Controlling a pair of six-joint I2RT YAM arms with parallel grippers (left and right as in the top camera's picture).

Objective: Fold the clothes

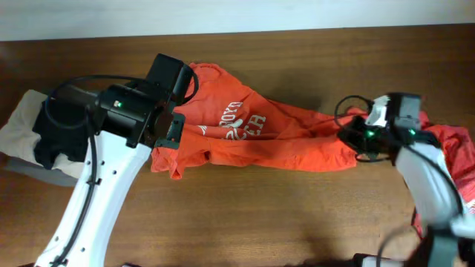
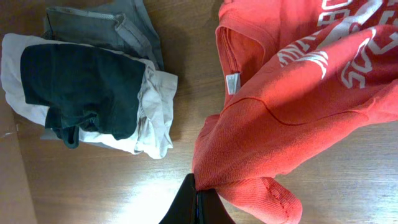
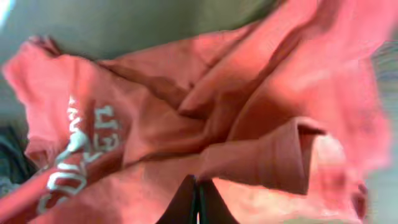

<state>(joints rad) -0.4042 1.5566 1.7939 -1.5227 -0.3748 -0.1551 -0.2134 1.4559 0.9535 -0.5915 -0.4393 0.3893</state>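
We see a soft orange-red T-shirt (image 1: 252, 133) with white printed letters lying crumpled and drawn out lengthwise across the middle of the brown wooden table (image 1: 260, 215), between the two arms. The left gripper (image 2: 198, 194) has its dark fingers pressed together on a bunched corner of the T-shirt at the cloth's left end; in the overhead view the left gripper (image 1: 165, 141) sits at that same edge. A small white label (image 2: 231, 83) shows inside the collar nearby. The right gripper (image 3: 198, 186) also has its fingers closed. Its wrist view is blurred, but we judge that they pinch a fold of the T-shirt, at the cloth's right end (image 1: 347, 137). A second red cloth garment (image 1: 454, 152) lies heaped at the table's right edge, just behind the right arm. At the far left rests a stack of folded clothes (image 2: 93, 93): a dark piece on top of a cream one, with grey cloth beneath, apart from the T-shirt.
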